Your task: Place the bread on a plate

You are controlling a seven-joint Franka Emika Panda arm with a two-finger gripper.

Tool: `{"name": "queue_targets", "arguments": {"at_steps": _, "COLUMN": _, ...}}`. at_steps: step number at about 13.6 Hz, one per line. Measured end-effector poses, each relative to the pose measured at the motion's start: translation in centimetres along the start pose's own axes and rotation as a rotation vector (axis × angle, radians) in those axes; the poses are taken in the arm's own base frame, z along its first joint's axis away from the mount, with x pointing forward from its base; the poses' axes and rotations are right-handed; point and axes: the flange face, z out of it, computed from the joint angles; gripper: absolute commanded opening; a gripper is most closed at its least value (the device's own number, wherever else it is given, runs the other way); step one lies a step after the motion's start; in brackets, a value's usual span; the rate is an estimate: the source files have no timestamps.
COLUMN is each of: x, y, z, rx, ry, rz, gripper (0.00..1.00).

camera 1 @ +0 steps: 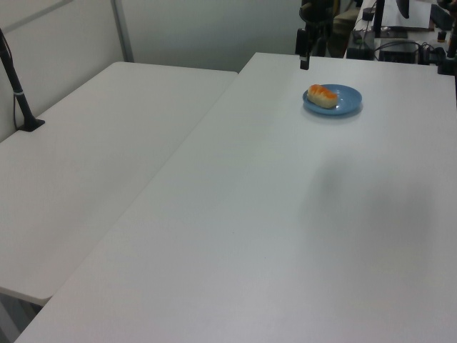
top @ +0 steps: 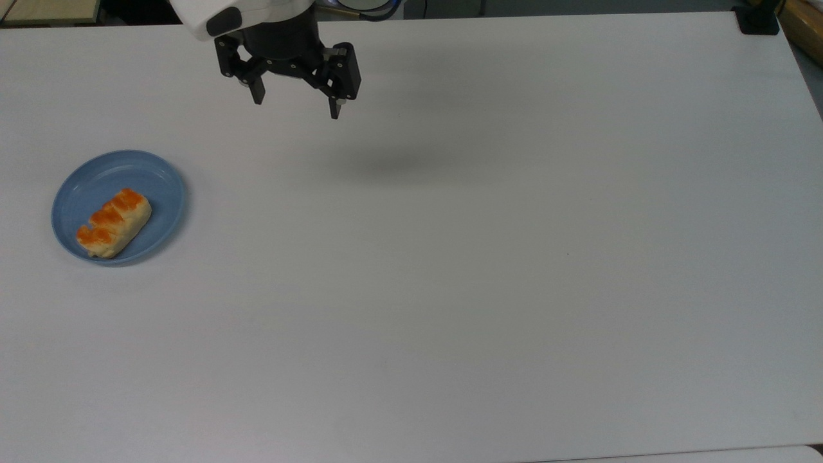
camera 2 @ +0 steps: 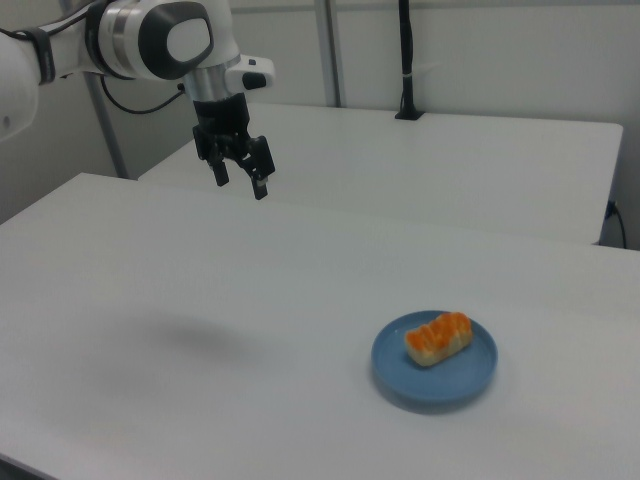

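Top view, bread (top: 114, 222) on plate (top: 161, 186), white table (top: 450, 257) around; gripper (top: 296, 108) raised well apart, jaws open, empty

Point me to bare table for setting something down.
Nearly all the table is bare: everything to the top view's right of the plate, which holds the bread. The open gripper hangs above the far edge.

Smooth plastic-looking plate (top: 168, 193), glossy-topped bread (top: 114, 222), matt table (top: 488, 270).

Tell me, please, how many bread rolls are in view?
1: the bread lies on the plate, at the top view's left, apart from the open tool.
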Motion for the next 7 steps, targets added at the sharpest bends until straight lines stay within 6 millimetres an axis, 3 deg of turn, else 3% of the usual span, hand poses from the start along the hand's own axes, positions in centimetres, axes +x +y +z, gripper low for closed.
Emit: {"name": "queue_targets", "arguments": {"at_steps": 7, "x": 0.03, "y": -0.98, "z": 0.18, "rx": 0.021, "ry": 0.004, "rz": -0.017, "gripper": 1.0}}
